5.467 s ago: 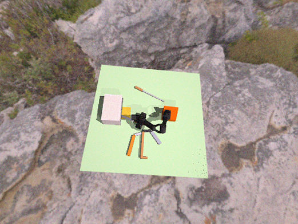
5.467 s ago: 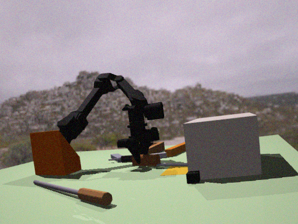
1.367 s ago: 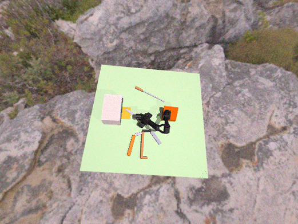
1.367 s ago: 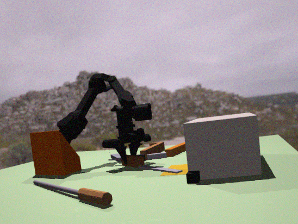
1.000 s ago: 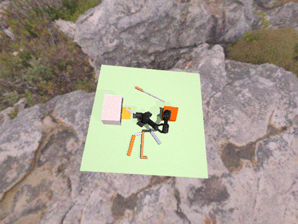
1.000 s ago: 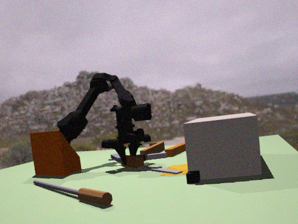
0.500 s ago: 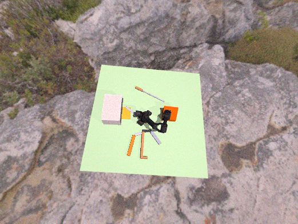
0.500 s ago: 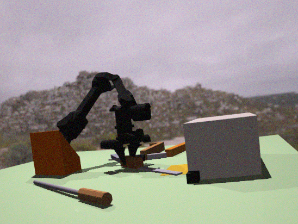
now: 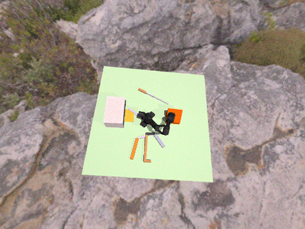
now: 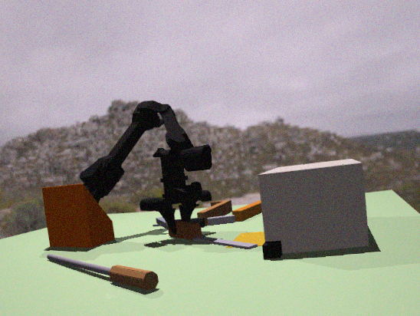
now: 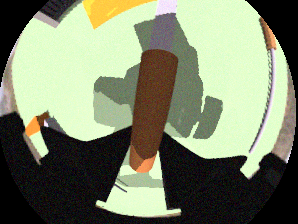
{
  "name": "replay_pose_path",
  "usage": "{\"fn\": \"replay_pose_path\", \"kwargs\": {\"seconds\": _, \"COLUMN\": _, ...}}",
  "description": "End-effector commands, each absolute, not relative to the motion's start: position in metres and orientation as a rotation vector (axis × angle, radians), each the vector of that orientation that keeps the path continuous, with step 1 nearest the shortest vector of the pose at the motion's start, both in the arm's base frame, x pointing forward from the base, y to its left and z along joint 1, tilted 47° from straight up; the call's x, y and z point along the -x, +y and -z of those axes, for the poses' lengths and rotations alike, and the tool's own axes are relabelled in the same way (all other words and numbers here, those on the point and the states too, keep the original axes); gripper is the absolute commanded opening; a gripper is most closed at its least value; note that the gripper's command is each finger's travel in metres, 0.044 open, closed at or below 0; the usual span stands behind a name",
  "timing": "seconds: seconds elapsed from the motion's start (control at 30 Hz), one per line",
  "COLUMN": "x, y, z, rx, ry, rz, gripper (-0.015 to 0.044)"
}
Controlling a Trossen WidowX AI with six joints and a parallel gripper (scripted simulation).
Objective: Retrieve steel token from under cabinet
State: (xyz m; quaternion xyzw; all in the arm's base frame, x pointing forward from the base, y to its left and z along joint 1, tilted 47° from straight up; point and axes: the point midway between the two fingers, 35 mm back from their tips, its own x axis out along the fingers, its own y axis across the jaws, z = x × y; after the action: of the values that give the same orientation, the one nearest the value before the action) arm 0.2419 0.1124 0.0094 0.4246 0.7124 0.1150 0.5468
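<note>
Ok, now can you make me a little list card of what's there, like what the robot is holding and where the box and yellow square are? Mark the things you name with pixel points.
held: flat-bladed tool with a brown handle (image 10: 185, 229) (image 11: 154, 100)
gripper (image 10: 180, 230) (image 11: 147, 131): shut on that handle
cabinet: pale box (image 9: 114, 110) (image 10: 314, 209), standing on the green table (image 9: 184, 159) (image 10: 214, 291)
marked area: yellow patch (image 9: 129, 117) (image 10: 251, 238) (image 11: 107, 12) in front of the cabinet
spare tool: orange-handled rod (image 9: 142, 91) (image 10: 133, 277) (image 11: 269, 37), lying on the table
token: cannot be seen
</note>
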Motion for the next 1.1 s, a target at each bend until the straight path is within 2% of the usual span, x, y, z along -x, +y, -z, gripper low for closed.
{"fn": "replay_pose_path", "kwargs": {"seconds": 0.0, "x": -0.245, "y": 0.108, "z": -0.007, "rx": -1.008, "ry": 1.683, "rz": -0.271, "gripper": 0.0}}
{"fn": "replay_pose_path", "kwargs": {"seconds": 1.07, "x": -0.255, "y": 0.087, "z": 0.016, "rx": -1.007, "ry": 1.682, "rz": -0.27, "gripper": 0.0}}
